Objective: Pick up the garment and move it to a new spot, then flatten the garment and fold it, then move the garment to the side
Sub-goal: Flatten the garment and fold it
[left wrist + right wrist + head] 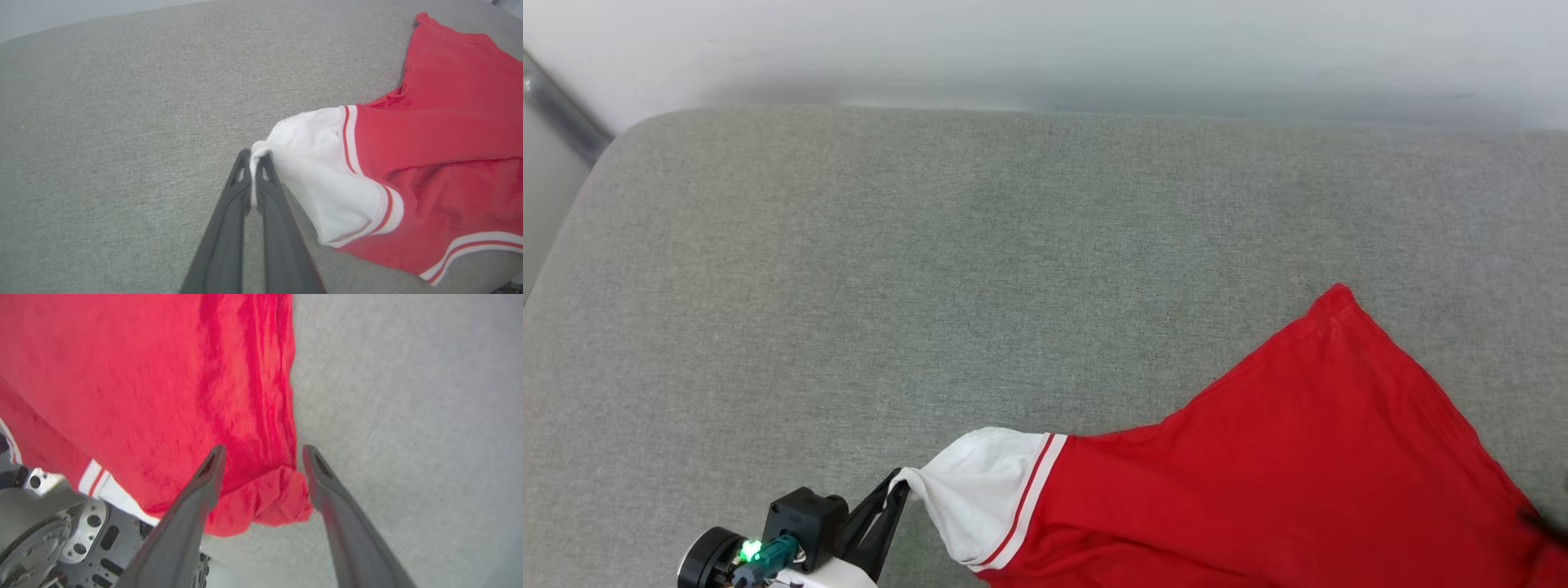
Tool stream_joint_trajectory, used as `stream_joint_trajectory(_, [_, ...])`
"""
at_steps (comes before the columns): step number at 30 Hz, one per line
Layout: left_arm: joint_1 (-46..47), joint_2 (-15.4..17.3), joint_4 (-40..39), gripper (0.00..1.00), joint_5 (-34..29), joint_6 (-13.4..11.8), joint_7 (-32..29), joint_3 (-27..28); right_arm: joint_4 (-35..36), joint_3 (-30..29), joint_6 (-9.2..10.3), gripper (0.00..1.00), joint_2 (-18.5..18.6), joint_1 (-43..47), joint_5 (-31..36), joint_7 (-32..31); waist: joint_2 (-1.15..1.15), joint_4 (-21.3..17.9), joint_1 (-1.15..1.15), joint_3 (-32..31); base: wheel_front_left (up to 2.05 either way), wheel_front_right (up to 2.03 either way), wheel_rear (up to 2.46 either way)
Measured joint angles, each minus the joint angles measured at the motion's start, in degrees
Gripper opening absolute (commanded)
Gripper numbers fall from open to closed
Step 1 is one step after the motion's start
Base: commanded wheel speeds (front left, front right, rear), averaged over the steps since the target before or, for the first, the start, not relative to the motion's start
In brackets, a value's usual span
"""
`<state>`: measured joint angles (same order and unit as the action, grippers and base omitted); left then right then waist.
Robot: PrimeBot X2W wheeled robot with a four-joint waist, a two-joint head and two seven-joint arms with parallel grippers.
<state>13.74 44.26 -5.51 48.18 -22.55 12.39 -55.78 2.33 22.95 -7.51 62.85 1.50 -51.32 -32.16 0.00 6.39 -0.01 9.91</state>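
Red garment (1298, 457) on grey cushion (931, 269) (mostly bare), left pincer (255, 156) pinching sleeve edge (286, 134), right pincer (263, 451) agape.

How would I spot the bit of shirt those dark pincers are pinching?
Start at the wide grey cushion. On its near right lies the red garment, whose left end is a short sleeve held by the left gripper. Unlike the red body, it is white with striped trim.
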Motion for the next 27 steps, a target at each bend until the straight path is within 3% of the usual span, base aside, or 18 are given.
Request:
stream_joint_trajectory(5, [0.58,0.12,-0.63,0.0,-0.57,-0.13,-0.05,-0.07,8.44,-6.09,0.0,1.0,0.64,-10.74,2.03,-2.1,0.0,0.21,0.0,1.34,0.0,0.0,0.0])
stream_joint_trajectory(10, [3.58,-1.0,-1.04,0.0,-2.26,0.43,-0.64,-0.49,9.91,-2.25,0.0,1.0,-0.38,-23.13,4.98,-9.85,0.0,1.36,0.01,4.08,0.0,0.0,0.0])
stream_joint_trajectory(18, [7.79,-3.21,-1.11,0.0,-4.42,1.33,-1.07,-0.97,-2.4,11.58,0.0,1.0,-10.62,-43.97,10.81,-20.87,0.0,4.26,0.02,9.35,0.0,0.0,0.0])
stream_joint_trajectory(23, [9.66,-4.25,-1.25,0.0,-5.43,1.45,-1.04,-0.99,-11.93,17.64,0.0,1.0,-15.81,-50.89,12.13,-21.08,0.0,5.95,0.02,12.56,0.0,0.0,0.0])
stream_joint_trajectory(27, [10.42,-5.08,-1.21,0.0,-5.84,1.45,-0.86,-0.94,-15.46,23.09,0.03,1.0,-16.36,-52.07,11.92,-20.7,0.0,7.1,0.02,14.56,0.0,0.0,0.0])
